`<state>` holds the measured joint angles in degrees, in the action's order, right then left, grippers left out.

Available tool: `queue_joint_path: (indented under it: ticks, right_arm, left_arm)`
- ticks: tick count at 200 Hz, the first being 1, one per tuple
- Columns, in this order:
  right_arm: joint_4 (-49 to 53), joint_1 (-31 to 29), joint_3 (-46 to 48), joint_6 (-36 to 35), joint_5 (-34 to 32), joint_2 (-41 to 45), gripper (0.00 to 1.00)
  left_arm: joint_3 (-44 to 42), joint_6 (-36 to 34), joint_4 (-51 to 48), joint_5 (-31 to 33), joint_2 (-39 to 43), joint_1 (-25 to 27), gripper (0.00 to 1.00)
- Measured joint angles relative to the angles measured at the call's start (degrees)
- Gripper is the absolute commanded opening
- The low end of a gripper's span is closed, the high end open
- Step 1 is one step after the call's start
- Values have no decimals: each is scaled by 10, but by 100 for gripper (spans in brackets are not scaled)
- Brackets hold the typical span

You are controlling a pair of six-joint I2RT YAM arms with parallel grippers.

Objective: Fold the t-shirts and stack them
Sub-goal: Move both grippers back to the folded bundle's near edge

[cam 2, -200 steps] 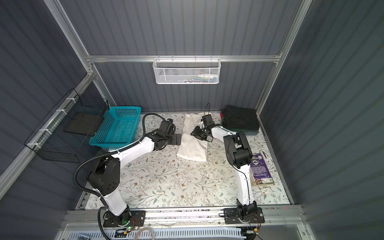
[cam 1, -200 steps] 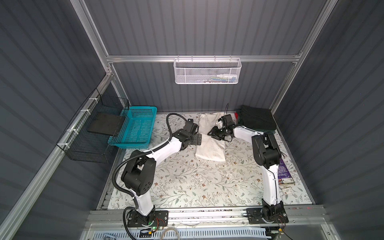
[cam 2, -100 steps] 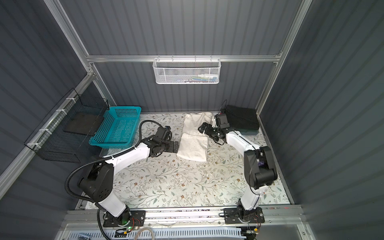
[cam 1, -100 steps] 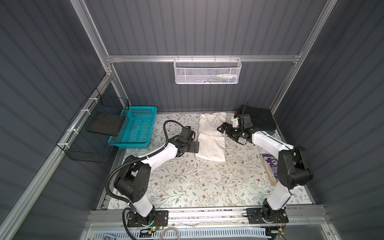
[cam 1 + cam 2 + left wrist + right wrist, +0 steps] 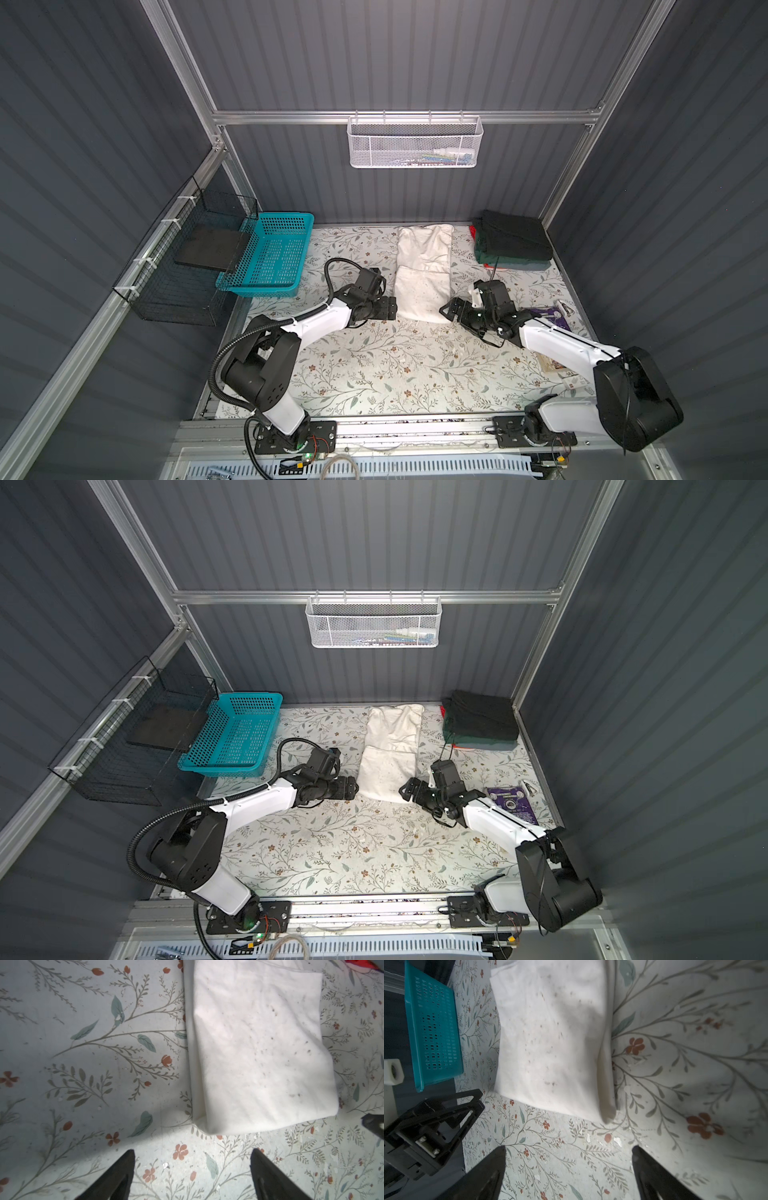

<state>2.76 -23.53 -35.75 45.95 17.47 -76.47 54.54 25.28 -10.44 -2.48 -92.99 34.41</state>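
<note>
Folded off-white t-shirt (image 5: 422,286), left end effector (image 5: 392,309) and right end effector (image 5: 447,310) released and empty beside its near corners; a top-layer-only pinch could undo the fold.

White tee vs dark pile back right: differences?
The white tee is one long strip, partly folded, mid table; the dark pile is several shirts stacked in the corner. The left gripper and right gripper flank the white tee; neither touches the dark pile. Both lie on the floral cover.
</note>
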Motion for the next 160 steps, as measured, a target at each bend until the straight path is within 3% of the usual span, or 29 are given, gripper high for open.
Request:
queue_joint_path:
  ticks: [58, 160]
  right_arm:
    - [-66, -14, 45, 28, -19, -38, 77]
    - [-171, -14, 35, 57, -34, -122, 53]
  left_arm:
    - [-17, 52, 62, -54, -40, -4, 76]
    - [-28, 89, 102, -66, -67, -11, 68]
